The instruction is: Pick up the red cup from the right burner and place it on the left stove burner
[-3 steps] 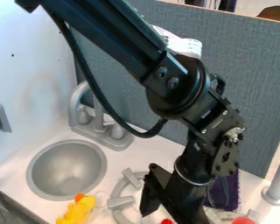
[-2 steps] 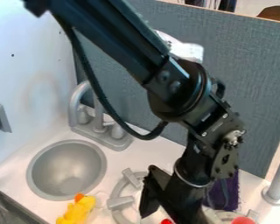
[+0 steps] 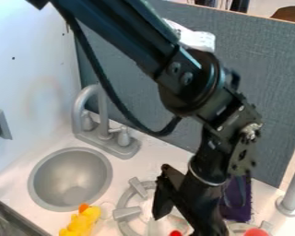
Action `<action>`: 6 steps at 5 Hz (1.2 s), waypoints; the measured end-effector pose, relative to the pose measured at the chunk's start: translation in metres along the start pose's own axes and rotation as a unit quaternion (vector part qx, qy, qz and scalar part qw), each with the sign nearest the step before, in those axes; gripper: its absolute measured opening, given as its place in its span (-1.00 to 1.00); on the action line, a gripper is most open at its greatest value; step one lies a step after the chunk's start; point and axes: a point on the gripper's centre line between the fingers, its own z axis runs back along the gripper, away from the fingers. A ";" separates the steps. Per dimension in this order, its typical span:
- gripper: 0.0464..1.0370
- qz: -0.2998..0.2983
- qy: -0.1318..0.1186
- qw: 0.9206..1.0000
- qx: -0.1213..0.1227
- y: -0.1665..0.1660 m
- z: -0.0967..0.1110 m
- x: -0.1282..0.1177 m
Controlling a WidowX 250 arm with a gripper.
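The black gripper (image 3: 179, 222) hangs over the stove burner at the bottom centre, its fingers spread apart and the right one running down to the view's lower edge. Between and below them shows a small red thing (image 3: 176, 233), cut off by that edge. A grey burner ring (image 3: 124, 202) lies around and left of the gripper. Behind the wrist, to its right, is a dark purple cloth (image 3: 238, 203). A yellow toy with an orange part (image 3: 82, 222) lies to the left, near the sink.
The round grey sink (image 3: 70, 179) and its faucet (image 3: 105, 138) are at the left. At the lower right are a pinkish-red round thing (image 3: 256, 232) and a grey post (image 3: 292, 193). A grey partition (image 3: 261, 92) stands behind the counter.
The arm and gripper have shifted slightly up and to the right, showing a little more of the burner. The toy, the cloth and the red things stay where they were.
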 end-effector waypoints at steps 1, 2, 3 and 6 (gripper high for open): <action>0.93 0.003 -0.030 1.000 0.000 0.004 0.004 0.018; 0.93 -0.001 -0.071 0.997 -0.012 -0.002 -0.005 0.043; 0.93 0.019 -0.104 0.994 -0.040 -0.008 -0.009 0.062; 0.93 0.063 -0.099 0.990 -0.072 -0.023 -0.038 0.108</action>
